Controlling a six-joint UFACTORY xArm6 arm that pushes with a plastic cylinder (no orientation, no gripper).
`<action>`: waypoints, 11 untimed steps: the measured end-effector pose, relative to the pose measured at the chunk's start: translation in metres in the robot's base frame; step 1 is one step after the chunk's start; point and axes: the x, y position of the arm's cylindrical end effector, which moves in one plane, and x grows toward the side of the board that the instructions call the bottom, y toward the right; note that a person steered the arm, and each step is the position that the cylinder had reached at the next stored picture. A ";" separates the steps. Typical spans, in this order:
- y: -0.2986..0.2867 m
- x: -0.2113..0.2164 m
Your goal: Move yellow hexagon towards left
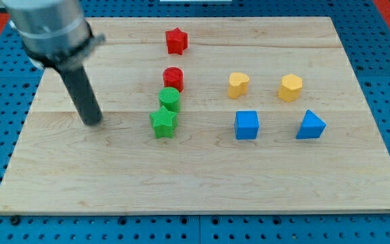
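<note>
The yellow hexagon (290,87) sits on the wooden board at the view's right, above the blue triangular block (310,125). A yellow heart-shaped block (238,85) lies to its left. My tip (93,122) rests on the board at the view's left, far from the yellow hexagon, with the green and red blocks between them. The tip touches no block.
A red star (176,41) sits near the top centre. A red cylinder (172,78), green cylinder (170,99) and green star (163,123) form a close column. A blue cube (246,125) lies below the yellow heart. The wooden board (202,183) lies on a blue pegboard.
</note>
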 end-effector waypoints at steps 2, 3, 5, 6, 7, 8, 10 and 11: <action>0.064 -0.121; 0.078 -0.153; 0.245 -0.162; 0.279 -0.157; 0.348 -0.153; 0.387 -0.168; 0.404 -0.144; 0.404 -0.119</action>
